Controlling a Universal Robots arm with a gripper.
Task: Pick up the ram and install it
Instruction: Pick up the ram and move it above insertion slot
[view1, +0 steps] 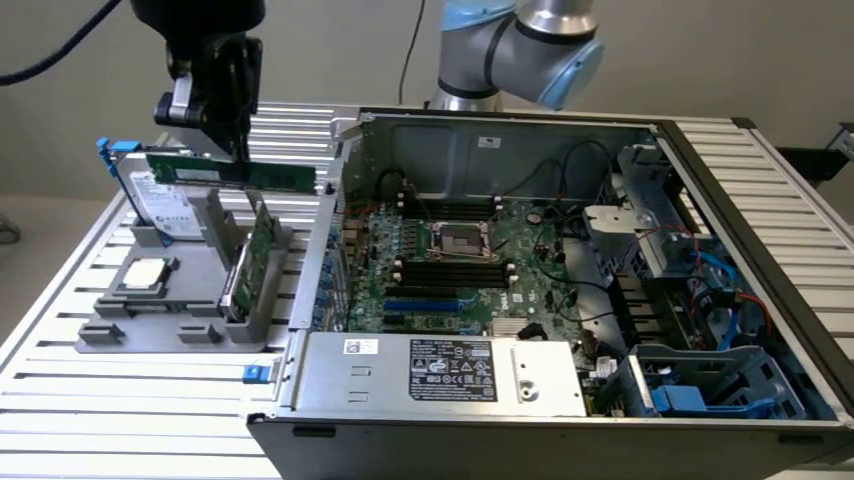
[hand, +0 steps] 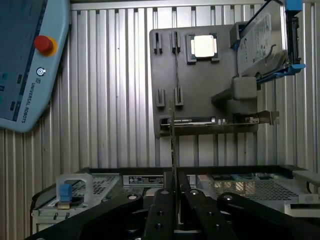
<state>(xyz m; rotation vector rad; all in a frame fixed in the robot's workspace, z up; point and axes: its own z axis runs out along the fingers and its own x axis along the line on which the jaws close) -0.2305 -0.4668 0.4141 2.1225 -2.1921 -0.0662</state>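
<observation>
Gripping the ram (view1: 287, 178) by its upper edge, the gripper (view1: 240, 155) is hanging over the grey holder tray (view1: 147, 335) in the exterior view. The green stick is lying level just below the fingers, and the open computer case (view1: 561, 250) is standing apart from them. In the wrist view the fingers (hand: 162, 207) are pinching the ram edge-on between them, with the slatted worktop (hand: 110, 100) lying beyond their tips.

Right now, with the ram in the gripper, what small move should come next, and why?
Probably carry it sideways toward the open case: the gripper holds the ram above the gray holder, and the motherboard slots lie to the exterior view's right.
</observation>
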